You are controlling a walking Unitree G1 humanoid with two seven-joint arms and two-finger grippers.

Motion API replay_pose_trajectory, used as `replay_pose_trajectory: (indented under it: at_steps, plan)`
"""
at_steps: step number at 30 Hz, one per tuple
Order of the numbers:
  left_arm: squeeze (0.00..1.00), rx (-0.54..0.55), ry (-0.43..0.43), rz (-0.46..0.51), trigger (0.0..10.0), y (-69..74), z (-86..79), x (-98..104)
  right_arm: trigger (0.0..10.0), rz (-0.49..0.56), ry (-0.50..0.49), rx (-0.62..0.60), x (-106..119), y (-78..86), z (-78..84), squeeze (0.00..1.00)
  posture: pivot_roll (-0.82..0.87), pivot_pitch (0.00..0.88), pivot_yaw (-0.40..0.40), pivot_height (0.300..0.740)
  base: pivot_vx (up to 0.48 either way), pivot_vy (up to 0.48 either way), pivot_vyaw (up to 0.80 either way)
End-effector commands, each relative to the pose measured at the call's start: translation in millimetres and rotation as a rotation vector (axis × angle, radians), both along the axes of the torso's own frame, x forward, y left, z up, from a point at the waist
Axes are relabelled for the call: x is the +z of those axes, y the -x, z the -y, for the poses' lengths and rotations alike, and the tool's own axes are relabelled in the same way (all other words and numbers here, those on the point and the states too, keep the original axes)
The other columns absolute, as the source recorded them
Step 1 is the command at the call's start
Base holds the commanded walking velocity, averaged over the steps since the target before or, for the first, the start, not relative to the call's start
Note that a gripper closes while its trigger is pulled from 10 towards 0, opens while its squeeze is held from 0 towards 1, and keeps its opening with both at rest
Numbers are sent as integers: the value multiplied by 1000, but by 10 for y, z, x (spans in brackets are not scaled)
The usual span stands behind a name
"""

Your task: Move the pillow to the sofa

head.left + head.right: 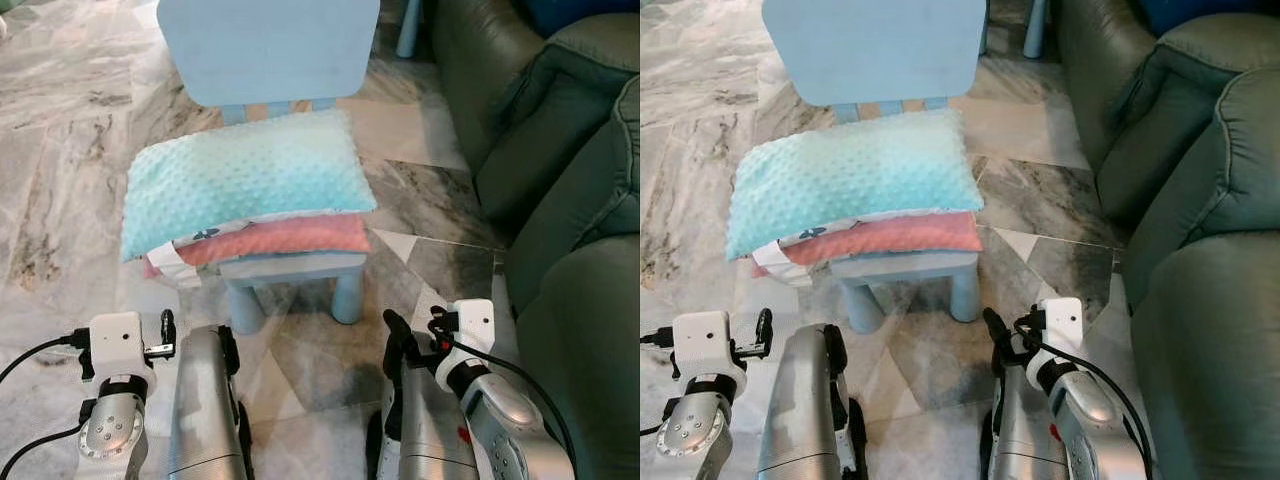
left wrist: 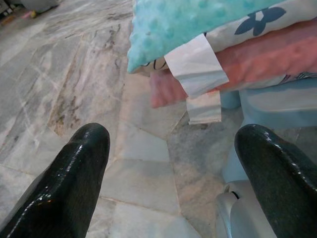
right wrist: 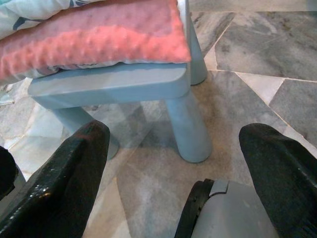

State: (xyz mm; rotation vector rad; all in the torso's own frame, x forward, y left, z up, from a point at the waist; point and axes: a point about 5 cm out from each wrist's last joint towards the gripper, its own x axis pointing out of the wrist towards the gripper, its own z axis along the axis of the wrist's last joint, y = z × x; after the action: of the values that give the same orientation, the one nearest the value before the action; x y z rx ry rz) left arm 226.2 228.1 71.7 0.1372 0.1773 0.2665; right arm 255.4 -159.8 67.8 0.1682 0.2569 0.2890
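A turquoise dotted pillow (image 1: 245, 178) lies on top of a pink pillow (image 1: 285, 236), both stacked on the seat of a small light-blue chair (image 1: 300, 268). A white tag (image 2: 195, 64) hangs from the stack's near left corner. The dark green sofa (image 1: 560, 180) stands to the right of the chair. My left gripper (image 2: 172, 131) is open, low over the floor and short of the stack's left corner. My right gripper (image 3: 176, 128) is open too, facing the chair's front right leg (image 3: 188, 129) below the pink pillow. Neither gripper touches the pillows.
Grey marble floor (image 1: 60, 180) spreads to the left and in front of the chair. The chair's backrest (image 1: 265, 45) rises behind the pillows. A narrow strip of floor (image 1: 440, 190) separates the chair from the sofa.
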Motion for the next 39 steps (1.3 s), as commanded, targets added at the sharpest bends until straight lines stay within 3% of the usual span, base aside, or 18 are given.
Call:
replay_pose_trajectory:
  at_steps: [1, 10, 11, 13, 17, 19, 20, 21, 23, 24, 26, 30, 39]
  plan:
    - [0, 37, -1, -19, 10000, 41, -61, -49, 10000, -12, 6, -3, -38, 3, 2, 0, -66, 260, -8, 440, 0, 0, 0]
    - [0, 49, -30, 36, 10000, -63, -95, 65, 10000, 9, 16, -8, -6, -64, 23, 0, -64, 242, -5, 395, 0, 0, 0]
    - [0, 51, -35, 49, 10000, -98, -107, 95, 10000, 20, 18, -10, 13, -89, 32, 0, -62, 234, -4, 390, 0, 0, 0]
    - [0, 75, -63, 147, 10000, -301, -204, 348, 10000, 112, 50, -5, 239, -269, 76, 0, -59, 222, -3, 390, 0, 0, 0]
    - [0, 91, -71, 201, 10000, -405, -262, 499, 10000, 174, 48, -9, 406, -386, 105, 0, -56, 208, 0, 390, 0, 0, 0]
    - [0, 123, -90, 291, 10000, -536, -372, 748, 10000, 278, 44, -17, 703, -571, 154, 0, -48, 188, 3, 390, 0, 0, 0]
    - [0, 123, -90, 291, 10000, -536, -372, 748, 10000, 278, 44, -17, 703, -571, 154, 0, -48, 188, 3, 390, 0, 0, 0]
    - [0, 156, -91, 332, 10000, -593, -472, 880, 10000, 334, 34, -14, 883, -673, 168, 0, -43, 179, 6, 390, 0, 0, 0]
    - [0, 192, -104, 356, 10000, -630, -594, 980, 10000, 372, 21, 0, 1016, -749, 163, 0, -36, 173, 6, 390, 0, 0, 0]
    - [0, 192, -104, 356, 10000, -630, -594, 980, 10000, 372, 21, 0, 1016, -749, 163, 0, -36, 173, 6, 390, 0, 0, 0]
    - [0, 245, -113, 376, 10000, -672, -830, 1080, 10000, 423, 18, 61, 1169, -856, 114, 0, -25, 180, 9, 390, 0, 0, 0]
    - [0, 299, -164, 336, 10000, -667, -1018, 1122, 10000, 464, 14, 122, 1318, -975, 53, 0, -11, 202, 14, 390, 0, 0, 0]
    - [0, 391, -92, 349, 10000, -720, -1318, 1274, 10000, 498, -189, 294, 1714, -1221, -108, 0, 45, 267, 3, 390, 0, 0, 0]
